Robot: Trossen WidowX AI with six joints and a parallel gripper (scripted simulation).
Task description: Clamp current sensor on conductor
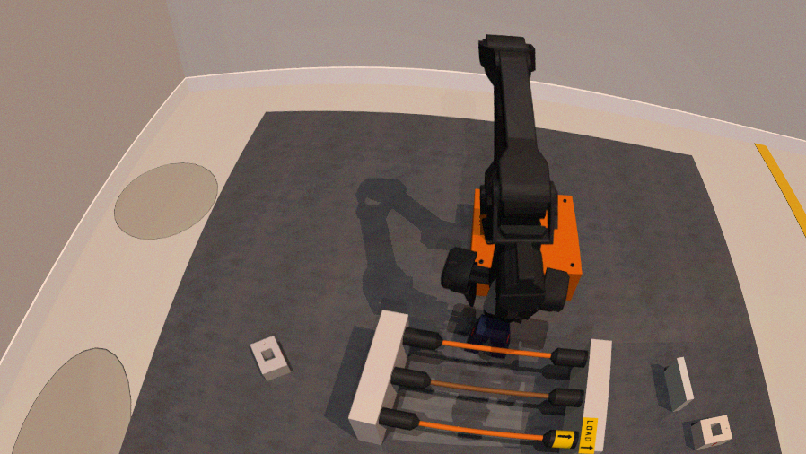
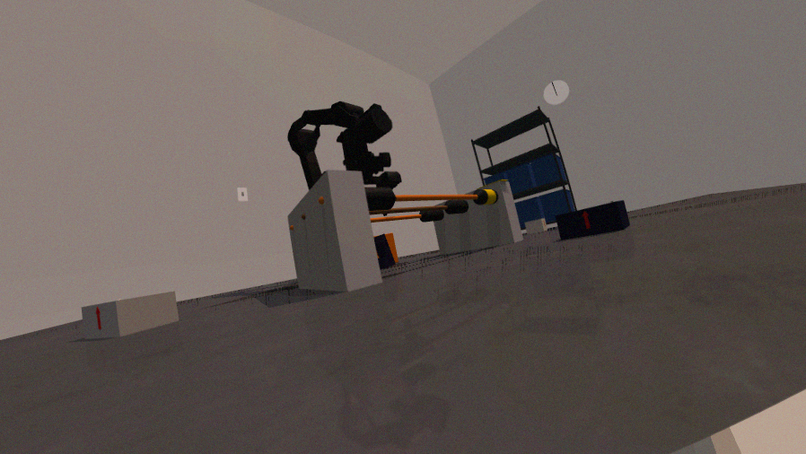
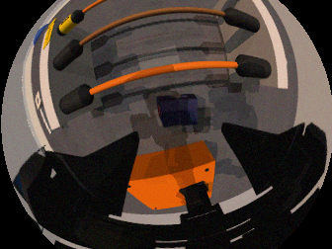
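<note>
The dark blue sensor stands on the table between the orange base and the nearest cable. Its opening and arrow are not clear; a little red shows at its side. My gripper is wide open and empty above it, pointing down; its fingertips lie on either side of the sensor in the wrist view. In the exterior view the fingers are mostly hidden. The LOAD conductor is the orange cable farthest from the base, with a yellow band beside the LOAD label.
Two more cables, an orange one and a brownish one, run between white end blocks. Another dark blue block has a red arrow. White blocks and a white plate stand outside the rack.
</note>
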